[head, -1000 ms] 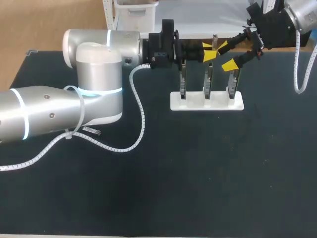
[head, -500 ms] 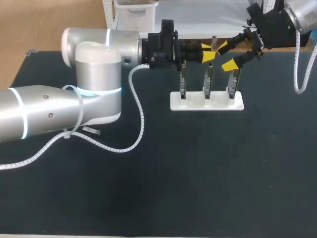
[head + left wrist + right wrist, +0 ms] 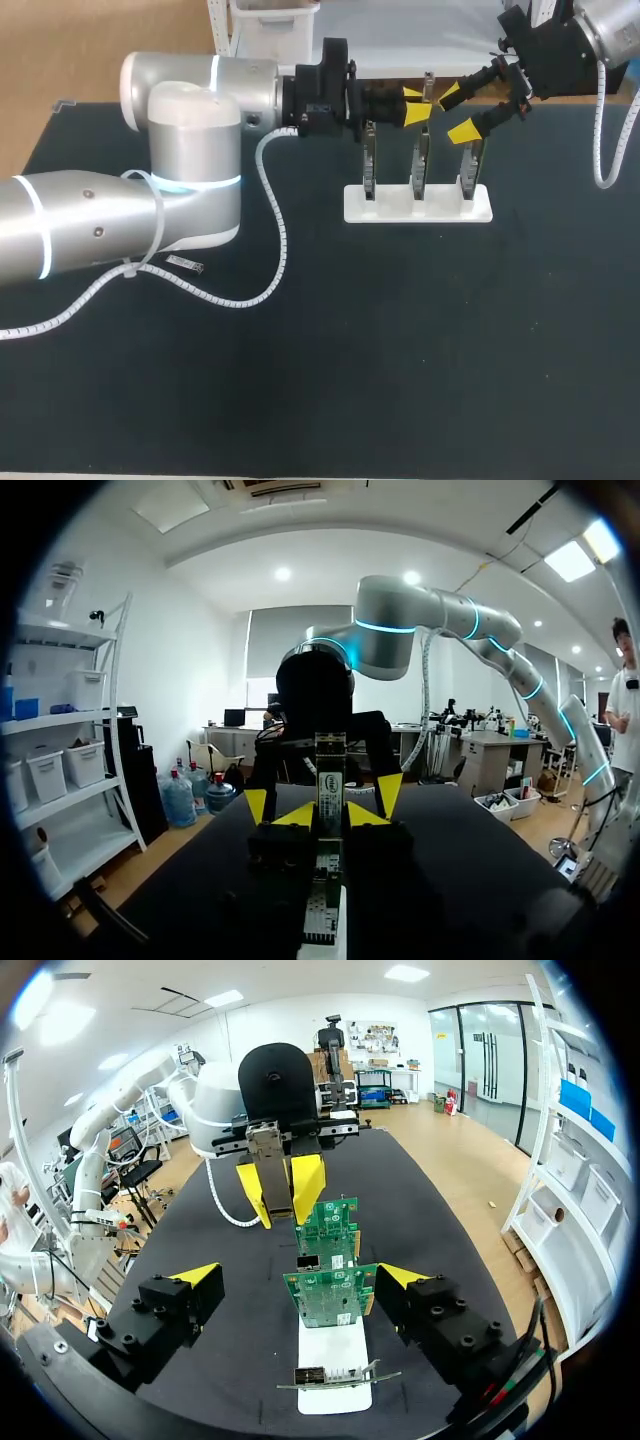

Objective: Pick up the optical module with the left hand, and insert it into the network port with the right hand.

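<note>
- The left arm [image 3: 190, 150] comes in from the left over the black table [image 3: 400, 350].
- The left gripper [image 3: 412, 105] is clamped on the optical module [image 3: 428, 84], a slim metal bar pinched between its 2 yellow tips. In the left wrist view the module [image 3: 330, 780] stands upright between them.
- Just below it, 3 circuit cards [image 3: 419, 160] stand upright in a white stand [image 3: 418, 205]. The module hangs above the middle card.
- The right gripper [image 3: 456, 113] is just right of the module, over the right-hand card, with its fingers spread wide and holding nothing.
</note>
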Controlling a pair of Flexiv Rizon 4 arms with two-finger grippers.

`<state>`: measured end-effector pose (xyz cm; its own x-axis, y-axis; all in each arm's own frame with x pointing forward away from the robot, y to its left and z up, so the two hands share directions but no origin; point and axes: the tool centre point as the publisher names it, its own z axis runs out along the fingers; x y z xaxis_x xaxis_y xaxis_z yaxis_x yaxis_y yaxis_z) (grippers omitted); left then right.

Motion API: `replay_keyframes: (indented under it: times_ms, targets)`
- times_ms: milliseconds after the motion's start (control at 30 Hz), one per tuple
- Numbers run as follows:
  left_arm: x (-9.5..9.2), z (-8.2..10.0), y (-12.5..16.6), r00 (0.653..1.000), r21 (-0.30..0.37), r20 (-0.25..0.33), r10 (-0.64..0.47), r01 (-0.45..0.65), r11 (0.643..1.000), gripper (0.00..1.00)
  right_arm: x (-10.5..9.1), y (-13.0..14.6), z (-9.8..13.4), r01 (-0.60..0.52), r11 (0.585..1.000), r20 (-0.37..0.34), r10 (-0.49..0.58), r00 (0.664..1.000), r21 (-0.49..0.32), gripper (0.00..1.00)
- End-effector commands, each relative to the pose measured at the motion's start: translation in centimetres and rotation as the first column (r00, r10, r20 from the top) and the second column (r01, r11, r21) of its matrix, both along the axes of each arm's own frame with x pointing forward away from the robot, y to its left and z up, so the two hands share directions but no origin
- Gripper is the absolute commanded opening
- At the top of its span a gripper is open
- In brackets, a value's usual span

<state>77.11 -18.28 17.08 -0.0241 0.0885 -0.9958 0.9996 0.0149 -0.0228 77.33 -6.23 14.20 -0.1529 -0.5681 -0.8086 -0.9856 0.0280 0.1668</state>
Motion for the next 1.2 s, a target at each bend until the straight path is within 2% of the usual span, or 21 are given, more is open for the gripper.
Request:
replay_keyframes:
  times_ms: [33,1200]
  targets:
    - [0.2,-0.1,-0.11,1.0,-0.007,-0.001,0.0,0.0,1.0,0.0,-0.14,0.02,0.02,0.003,1.0,0.002,-0.003,1.0,-0.001,1.0]
    - [0.48,-0.75,-0.75,1.0,0.006,-0.019,-0.005,0.005,1.0,0.0,-0.14,0.02,0.02,0.003,1.0,0.002,-0.003,1.0,-0.001,1.0]
